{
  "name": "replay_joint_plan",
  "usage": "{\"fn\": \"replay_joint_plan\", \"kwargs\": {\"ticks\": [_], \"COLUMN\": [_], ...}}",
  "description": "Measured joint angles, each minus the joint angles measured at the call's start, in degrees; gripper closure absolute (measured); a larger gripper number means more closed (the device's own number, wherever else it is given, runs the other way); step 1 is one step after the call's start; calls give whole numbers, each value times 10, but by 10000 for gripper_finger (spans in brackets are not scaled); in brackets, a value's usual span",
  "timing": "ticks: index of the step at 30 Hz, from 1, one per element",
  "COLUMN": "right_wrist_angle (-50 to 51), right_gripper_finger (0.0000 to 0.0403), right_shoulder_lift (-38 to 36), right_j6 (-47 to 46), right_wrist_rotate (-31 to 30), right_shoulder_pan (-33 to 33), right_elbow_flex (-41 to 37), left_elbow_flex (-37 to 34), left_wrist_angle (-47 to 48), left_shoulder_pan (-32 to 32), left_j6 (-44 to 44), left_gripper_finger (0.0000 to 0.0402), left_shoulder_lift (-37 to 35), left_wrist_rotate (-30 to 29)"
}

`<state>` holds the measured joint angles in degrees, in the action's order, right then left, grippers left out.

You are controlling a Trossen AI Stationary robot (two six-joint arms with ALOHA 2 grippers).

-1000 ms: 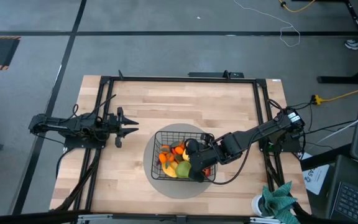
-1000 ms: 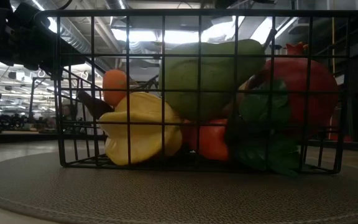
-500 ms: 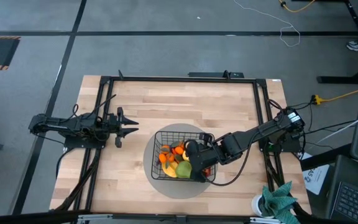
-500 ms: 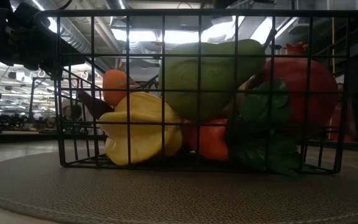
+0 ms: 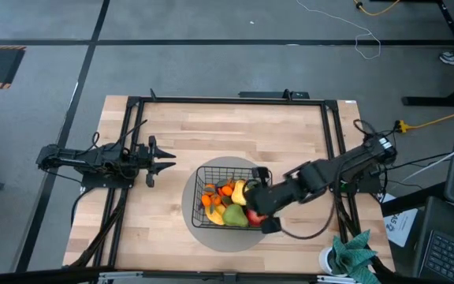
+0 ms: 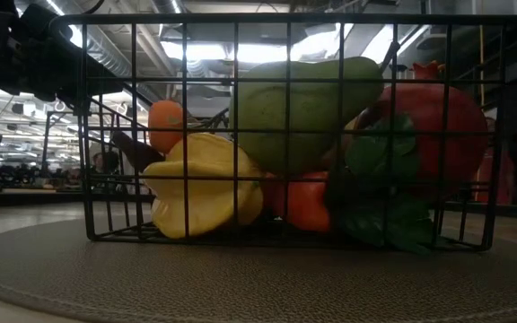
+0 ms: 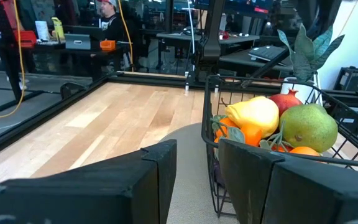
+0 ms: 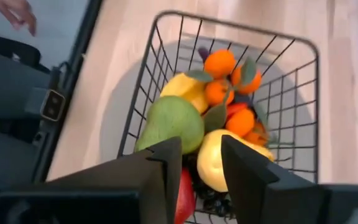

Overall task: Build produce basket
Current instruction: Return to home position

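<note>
We find the basket (image 5: 199, 185) on the mat (image 5: 211, 239), which lies on the bench (image 5: 211, 126), with the produce (image 5: 228, 207) piled inside it. It sits just ahead of and below our right fingers (image 8: 160, 171). It also lies ahead of our left fingers (image 7: 163, 171), well apart from them.

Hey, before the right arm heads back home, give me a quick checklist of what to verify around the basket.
1. Right gripper open and empty: ok.
2. Green pear lying inside the basket: ok.
3. Right gripper high enough to pass the basket's rim: ok.
4. Left gripper open, parked at the left, apart from the basket: ok.
5. Basket sitting on the round mat: ok.
</note>
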<state>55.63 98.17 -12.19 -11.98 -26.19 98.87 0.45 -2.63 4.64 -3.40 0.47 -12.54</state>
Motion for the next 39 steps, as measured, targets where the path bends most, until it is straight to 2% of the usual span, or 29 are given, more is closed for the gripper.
{"fn": "replay_joint_plan", "kwargs": {"ticks": [7,10,13,18,23,30,39], "right_wrist_angle": [-4,-35,-128,-330,-481,-675,-833], "right_gripper_finger": [299,299,299,299,299,299,299], "right_shoulder_lift": [-76,-112,-166,-274,-389,-520,-593], "right_j6": [39,49,80,90,45,36,37], "right_wrist_rotate": [17,25,85,166,170,171,164], "right_shoulder_pan": [16,21,28,47,83,104,104], "right_elbow_flex": [0,-32,-127,-350,-530,-728,-890], "left_elbow_flex": [0,0,0,0,0,0,0], "left_wrist_angle": [0,0,0,0,0,0,0], "left_shoulder_pan": [0,0,0,0,0,0,0], "left_j6": [0,0,0,0,0,0,0], "left_gripper_finger": [292,292,292,292,292,292,292], "left_shoulder_lift": [0,0,0,0,0,0,0], "left_wrist_rotate": [0,0,0,0,0,0,0]}}
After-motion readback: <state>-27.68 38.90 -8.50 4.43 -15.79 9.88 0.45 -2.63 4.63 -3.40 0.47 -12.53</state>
